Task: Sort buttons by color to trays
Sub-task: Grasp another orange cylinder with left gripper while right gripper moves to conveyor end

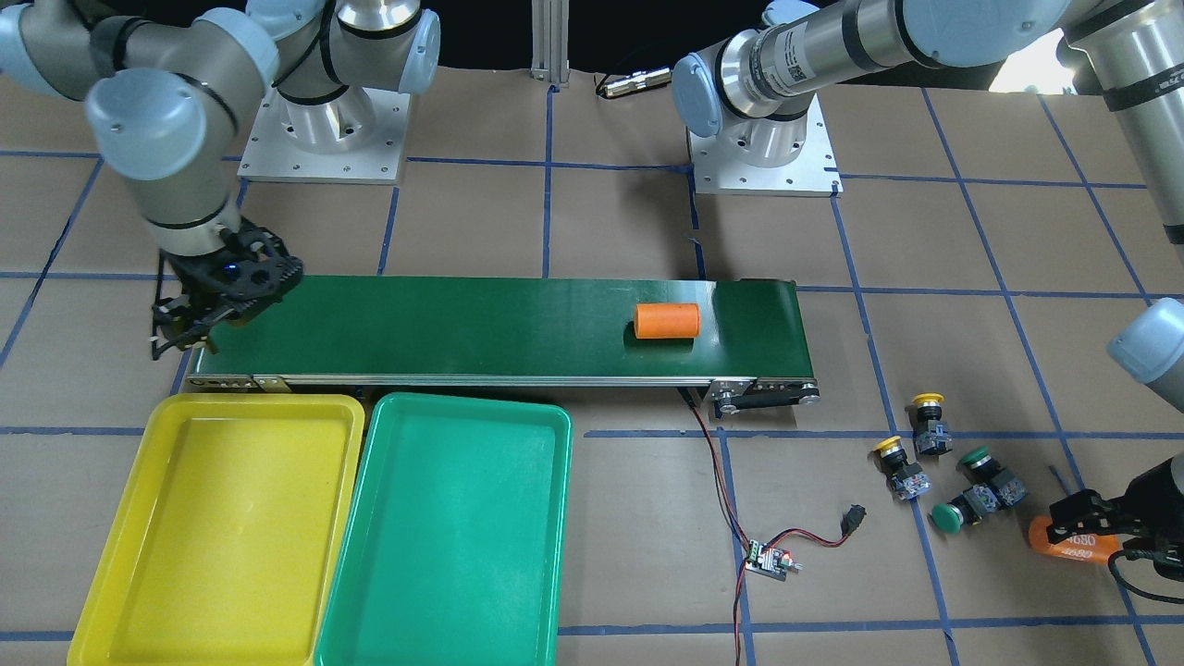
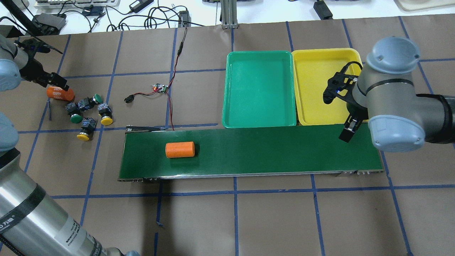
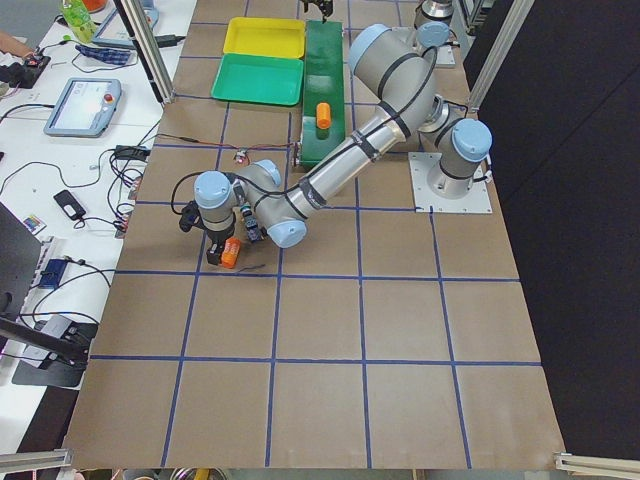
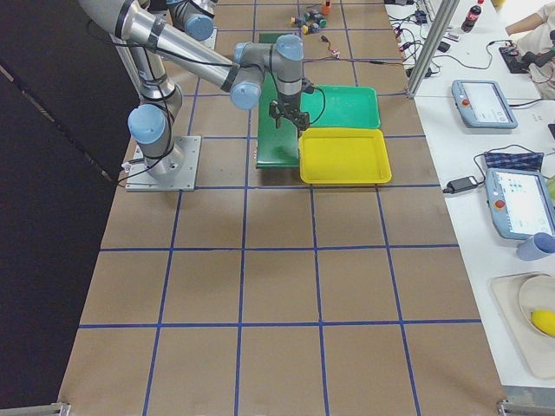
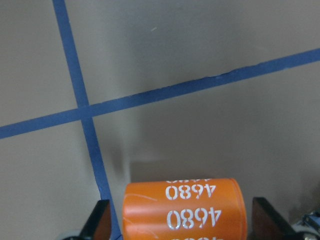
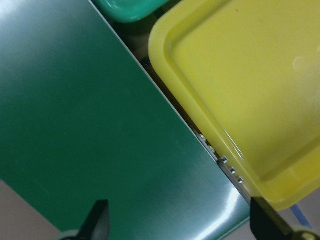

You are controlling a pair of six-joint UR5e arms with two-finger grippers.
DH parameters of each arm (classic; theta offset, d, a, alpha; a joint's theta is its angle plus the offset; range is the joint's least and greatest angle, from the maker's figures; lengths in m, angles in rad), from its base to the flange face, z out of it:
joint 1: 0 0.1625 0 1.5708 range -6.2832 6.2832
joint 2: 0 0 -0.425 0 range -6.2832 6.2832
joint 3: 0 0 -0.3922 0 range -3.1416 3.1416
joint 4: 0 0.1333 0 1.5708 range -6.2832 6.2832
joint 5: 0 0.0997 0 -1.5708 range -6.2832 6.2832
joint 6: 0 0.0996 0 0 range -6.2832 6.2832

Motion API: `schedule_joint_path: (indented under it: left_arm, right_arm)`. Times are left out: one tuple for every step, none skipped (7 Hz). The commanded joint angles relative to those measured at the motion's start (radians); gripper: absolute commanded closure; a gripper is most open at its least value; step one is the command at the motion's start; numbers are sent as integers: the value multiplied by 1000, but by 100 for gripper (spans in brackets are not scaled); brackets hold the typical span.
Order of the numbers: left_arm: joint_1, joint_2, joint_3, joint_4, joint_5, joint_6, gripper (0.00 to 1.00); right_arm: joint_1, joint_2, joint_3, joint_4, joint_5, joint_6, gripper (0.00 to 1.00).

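4 buttons (image 1: 990, 481), 2 trays (image 1: 222, 518) and 2 orange cylinders (image 1: 666, 321) show.

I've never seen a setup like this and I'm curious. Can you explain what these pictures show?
These are two robot arms at a table, photographed at once from overhead, the front, both table ends, and a camera on each wrist. On the table: a dark-green conveyor belt carrying an orange cylinder, a yellow tray, a green tray, two yellow-capped buttons and two green-capped buttons. The left gripper has its fingers either side of a second orange cylinder marked 4680, small gaps showing. The right gripper hangs open, holding nothing, over the belt's end by the yellow tray.
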Motion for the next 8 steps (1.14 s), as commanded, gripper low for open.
schedule_joint_path:
  left_arm:
    - [0,-6,-5,0,0,0,0]
    - [0,-14,-1,0,2,0,0]
    - [0,-15,-1,0,0,0,0]
    - [0,-21,2,0,5,-1,0]
    - [0,-27,2,0,5,-1,0]
    - [0,-32,1,-1,5,-6,1]
    - [0,-34,7,-10,6,-12,54]
    - [0,-23,7,-26,5,-22,100]
  right_arm:
    - [-127,-4,6,-48,42,-329,0]
    - [-125,-31,24,-49,55,-411,0]
    - [-123,-75,87,-49,110,-475,0]
    - [-118,-137,156,-51,130,-570,0]
    - [-111,-160,176,-49,131,-601,0]
    - [-82,-153,175,-49,131,-615,0]
    - [-36,-154,169,-49,129,-611,0]
    - [15,-154,169,-49,117,-605,0]
